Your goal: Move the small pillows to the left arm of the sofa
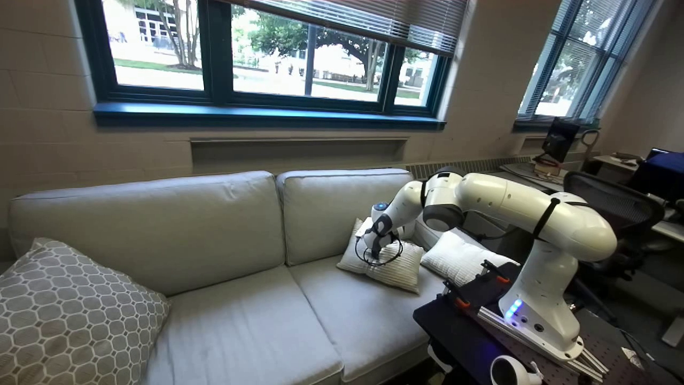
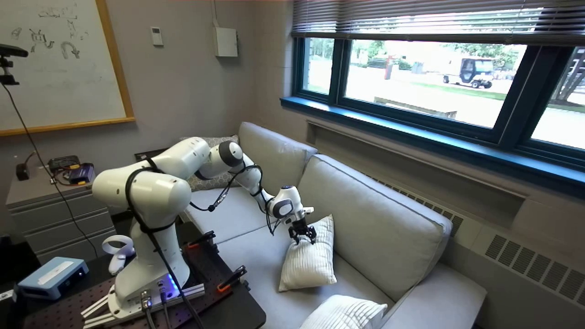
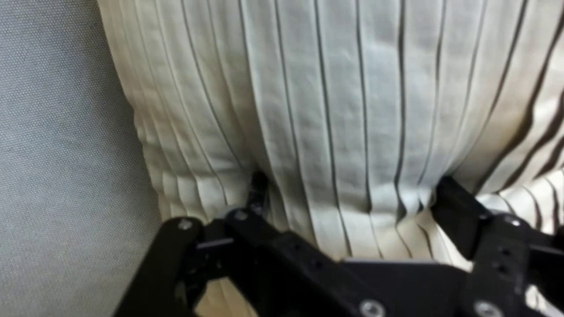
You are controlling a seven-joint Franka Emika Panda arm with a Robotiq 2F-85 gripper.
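One small pillow, off-white and pleated, rests on the sofa [image 1: 214, 331] seat beneath my gripper [image 2: 303, 238] in both exterior views. It fills most of the wrist view [image 3: 343, 97]. My gripper [image 3: 352, 181] is open, its dark fingers [image 3: 458, 215] wide apart and pressed into the cloth, which bulges between them; the tips are partly sunk in folds. Another small pillow [image 1: 465, 256] lies nearer the robot base, cut off at the bottom of an exterior view [image 2: 345, 313]. Beside it is a padded sofa arm [image 2: 438, 292]; I cannot tell whether this is the left arm.
A large grey-white patterned pillow [image 1: 80, 315] leans at the sofa's far end. Tall back cushions [image 2: 365, 219] stand just behind the gripper. The robot's dark table [image 1: 454, 326], with clamps [image 2: 232, 278] on its edge, adjoins the seat front.
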